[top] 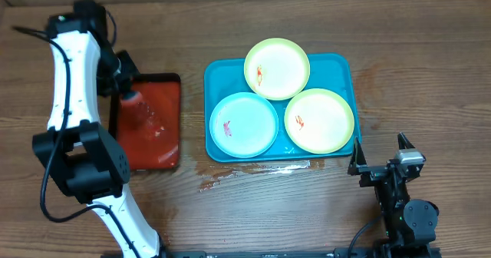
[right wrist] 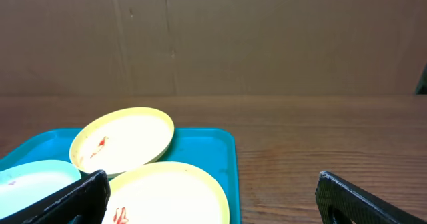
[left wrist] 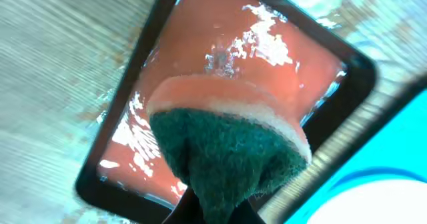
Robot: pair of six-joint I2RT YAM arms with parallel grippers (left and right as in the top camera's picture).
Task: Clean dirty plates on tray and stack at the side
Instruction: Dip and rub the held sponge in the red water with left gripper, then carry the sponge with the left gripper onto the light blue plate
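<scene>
we judge the wiping has not begun: all three plates carry red-orange smears, and none is stacked at the side. the left fingers (left wrist: 215, 214) pinch a sponge (left wrist: 227, 137), green scrub face toward the camera and peach foam behind, over the wet red tray (top: 165, 147) on the desk (top: 430, 74), well left of the plates. the right fingers (top: 379, 160) are spread and hold nothing, raised well above the desk just beyond the near right corner of the turquoise tray (top: 341, 66).

next, we think, the sponge must go across to a plate, with the right arm steadying or lifting it so it does not slide under the scrub.

the plates lie on the turquoise tray in a triangle: a yellow-green plate (top: 277, 68) at the far side, overlapping the tray's far rim, a light blue plate (top: 244, 124) near left, and another yellow-green plate (top: 319, 120) near right. their rims touch or overlap slightly; which rides on top we cannot tell. each is shallow, with a pale centre and one small smear.
</scene>
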